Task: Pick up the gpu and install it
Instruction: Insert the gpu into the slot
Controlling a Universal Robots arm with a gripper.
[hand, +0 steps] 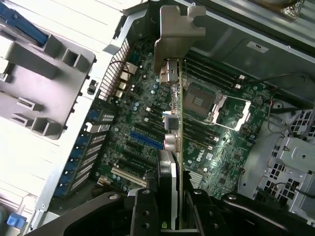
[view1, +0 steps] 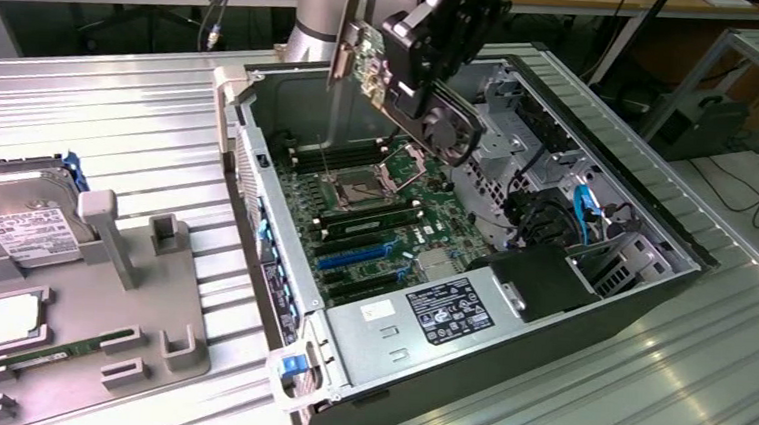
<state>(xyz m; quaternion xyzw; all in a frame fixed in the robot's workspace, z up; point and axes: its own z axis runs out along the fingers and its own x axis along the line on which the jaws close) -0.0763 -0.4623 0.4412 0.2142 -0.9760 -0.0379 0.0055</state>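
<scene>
- Exterior view, progress: the gpu [view1: 446, 125] is off the surface [view1: 119, 104] and in the air, clamped in the gripper [view1: 422, 85]. Pick-up is judged complete.
- Exterior view, location: the card hangs over the open computer case [view1: 384, 343], above the far part of the motherboard [view1: 400, 209] and clear of it. Its silvery bracket [view1: 343, 45] is at the end towards the exterior view's left.
- Exterior view, outstanding: the card is not seated. The blue slot [view1: 356, 258] on the board lies bare, so installation is judged not done.
- Exterior view, other items: a grey holder [view1: 121, 285] at the surface's edge on the exterior view's left carries the hard drive [view1: 25, 223] and the memory stick [view1: 62, 356]. Both are well apart from the gripper.
- Exterior view, arm pose: the arm reaches down from the surface's far edge. The wrist points almost straight down, so the card hangs nearly upright rather than slanted.
- Wrist view, grip: the fingers [hand: 145, 211] are closed on the gpu [hand: 170, 167], one on each face. The card shows edge-on, with the bracket [hand: 179, 29] farthest from the gripper [hand: 170, 216].
- Wrist view, alignment: the processor socket [hand: 204, 101] lies to one side of the card's line and the blue slot [hand: 145, 140] to the other, so the card is judged not yet over its slot.
</scene>
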